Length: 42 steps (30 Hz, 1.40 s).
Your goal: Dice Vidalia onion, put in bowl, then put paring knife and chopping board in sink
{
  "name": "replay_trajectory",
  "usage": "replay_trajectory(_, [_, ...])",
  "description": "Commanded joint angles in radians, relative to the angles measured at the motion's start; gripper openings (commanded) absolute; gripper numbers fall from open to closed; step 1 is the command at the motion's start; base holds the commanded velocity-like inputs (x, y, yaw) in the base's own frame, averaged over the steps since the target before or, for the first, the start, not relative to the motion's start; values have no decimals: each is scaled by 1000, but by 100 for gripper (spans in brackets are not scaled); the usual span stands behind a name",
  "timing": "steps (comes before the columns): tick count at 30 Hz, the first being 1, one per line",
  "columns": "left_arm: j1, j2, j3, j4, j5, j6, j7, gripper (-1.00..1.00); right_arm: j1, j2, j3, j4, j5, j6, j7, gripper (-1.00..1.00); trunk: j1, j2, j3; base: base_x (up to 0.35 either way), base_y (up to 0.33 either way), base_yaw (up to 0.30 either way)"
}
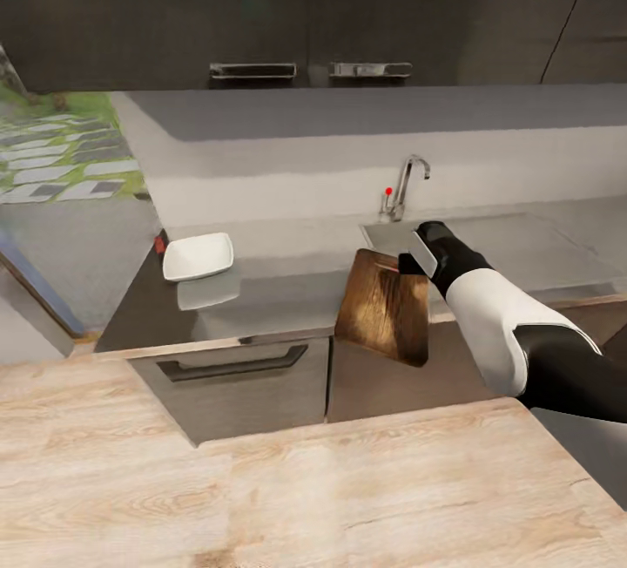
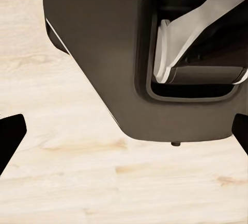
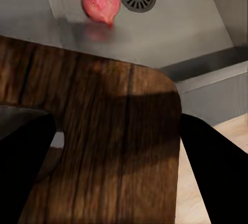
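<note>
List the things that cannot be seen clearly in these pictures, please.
- Sink interior: head view, hidden by the chopping board and right gripper.
- Paring knife: a red speck beside the bowl, too small to identify.
- Left gripper: left wrist view, fingers cut off by the edges.

Head looks down over countertop (image 1: 287, 289); right wrist close above sink (image 3: 170, 33).

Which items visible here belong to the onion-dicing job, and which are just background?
Job items:
onion
sink
chopping board
bowl
countertop
right end effector

Background:
tap
upper cabinets
wooden floor
</note>
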Motion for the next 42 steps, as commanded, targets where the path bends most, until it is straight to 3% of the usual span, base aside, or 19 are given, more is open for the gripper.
replay_trajectory(1, [0, 1, -8, -1, 7, -2, 9, 100, -1, 1, -3, -1, -13, 0, -9, -100, 0, -2, 0, -128, 276, 213])
replay_trajectory(12, [0, 2, -8, -1, 7, -2, 9, 100, 0, -1, -8, -1, -11, -1, -11, -100, 0, -2, 8, -6, 272, 141])
replay_trajectory(15, [0, 2, -8, -1, 7, -2, 9, 100, 0, -4, -13, -3, -12, -2, -60, -100, 0, -2, 8, 130, 81, 7])
replay_trajectory(18, [0, 2, -8, -1, 7, -2, 9, 100, -1, -5, -40, -35, -13, -5, -164, -100, 0, -2, 8, 50, 20, 2])
replay_trajectory(23, [0, 1, -8, -1, 7, -2, 9, 100, -2, 1, -144, -151, -15, -23, -449, -100, 0, -2, 8, 9, 4, 0])
replay_trajectory(26, [-1, 1, -8, -1, 6, -2, 9, 100, -1, 4, -200, -193, -15, -54, -539, -100, 0, -2, 8, 2, 1, 0])
replay_trajectory(29, [-1, 2, -8, -1, 7, -2, 9, 100, -1, 6, -284, -210, -16, -68, -580, -100, 0, -2, 8, 0, 0, 0])
replay_trajectory(33, [-1, 3, -8, 0, 7, -2, 9, 100, -1, 4, -458, -216, -14, -75, -618, -100, 0, -2, 8, 65, 46, 0])
replay_trajectory(34, [-1, 3, -8, 0, 7, -2, 9, 100, -1, 3, -518, -218, -14, -76, -643, -100, 0, -2, 8, 151, 174, 0])
replay_trajectory(37, [-1, 3, -8, -1, 6, -2, 9, 100, -1, 2, -590, -219, -14, -79, -692, -100, 0, -2, 8, 167, 202, 0])
replay_trajectory(42, [-1, 4, -8, -1, 6, -3, 8, 100, -2, 3, -653, -219, -12, -139, -733, -100, 0, -2, 8, 180, 235, 0])
